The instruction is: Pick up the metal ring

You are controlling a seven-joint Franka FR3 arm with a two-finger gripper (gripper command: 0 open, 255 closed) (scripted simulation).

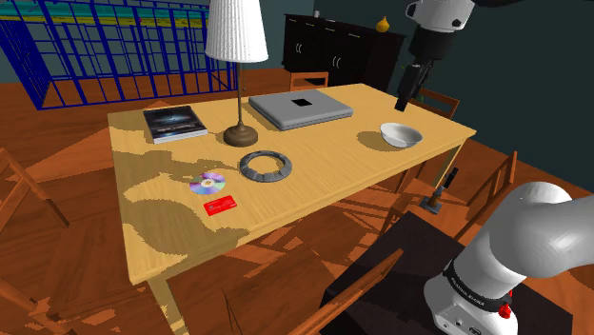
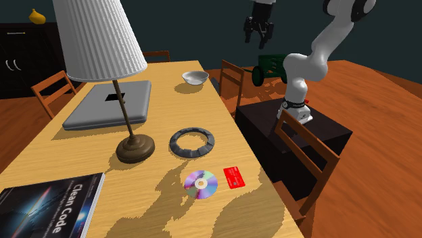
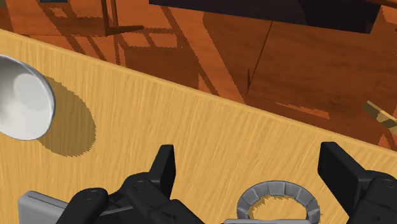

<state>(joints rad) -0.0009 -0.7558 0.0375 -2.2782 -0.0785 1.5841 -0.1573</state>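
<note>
A dark grey segmented ring [image 1: 265, 166] lies flat on the wooden table [image 1: 314, 186], beside the lamp base. The second exterior view has the ring [image 2: 192, 143] mid-table, between the lamp and the table's right edge. My black gripper [image 1: 405, 99] hangs high in the air, near the white bowl [image 1: 401, 134] and well away from the ring. It is open [image 2: 260, 40] and holds nothing. In the wrist view the ring [image 3: 278, 200] shows far below, between the spread fingers [image 3: 164, 167] of the gripper [image 3: 248, 156], not touched by them.
A table lamp [image 1: 239, 76], a grey closed laptop [image 1: 300, 108], a book [image 1: 174, 123], a CD [image 1: 208, 183] and a red card [image 1: 221, 205] share the table. Wooden chairs [image 2: 308, 155] stand around it. A blue cage [image 1: 105, 52] and a dark cabinet [image 1: 333, 48] stand behind.
</note>
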